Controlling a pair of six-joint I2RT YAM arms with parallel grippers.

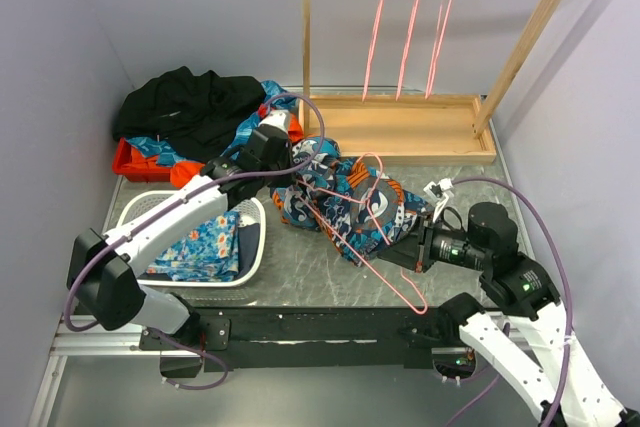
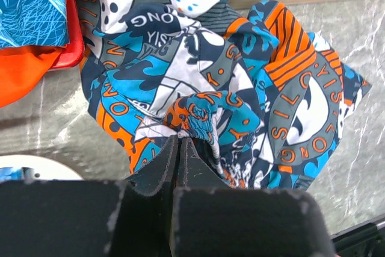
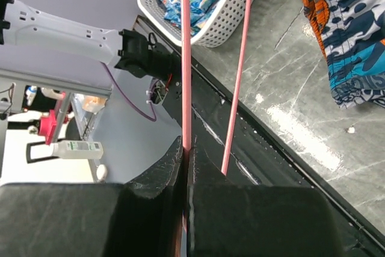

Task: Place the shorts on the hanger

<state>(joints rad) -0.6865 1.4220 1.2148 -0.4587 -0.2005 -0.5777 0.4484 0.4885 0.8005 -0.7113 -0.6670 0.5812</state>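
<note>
A: How did the shorts (image 1: 345,202) look?

B: Crumpled heap, mid-worktop (image 1: 300,292), just in front of the wooden rack (image 1: 400,132). Busy print: teal-blue, orange, white & navy patches, w/ lettering and polka dots at one edge.

A: And the hanger?

B: The pink wire hanger (image 3: 185,58) lay tilted across the heap, hook end toward the rack, low corner reaching toward the near edge. Whether any wire ran inside the cloth, couldn't tell.

A: Tools?

B: Left tool (image 2: 180,142) was pinched tight on a bunched fold of the shorts, no gap between the jaws. Right tool (image 3: 186,151) was clamped on one leg of the hanger's wire, near that low corner. The other leg ran free just beside it.

A: Containers?

B: A white slotted basket (image 1: 255,247) sat at the left of the worktop and held a blue cloth w/ small white flowers (image 1: 195,247). Behind it was a red bin (image 1: 130,162), w/ a black garment (image 1: 185,102) piled on top & a teal cloth (image 2: 30,4) spilling over its edge, close to the shorts. The rack's top bar carried three pink hangers (image 1: 405,37), hanging side by side.
</note>
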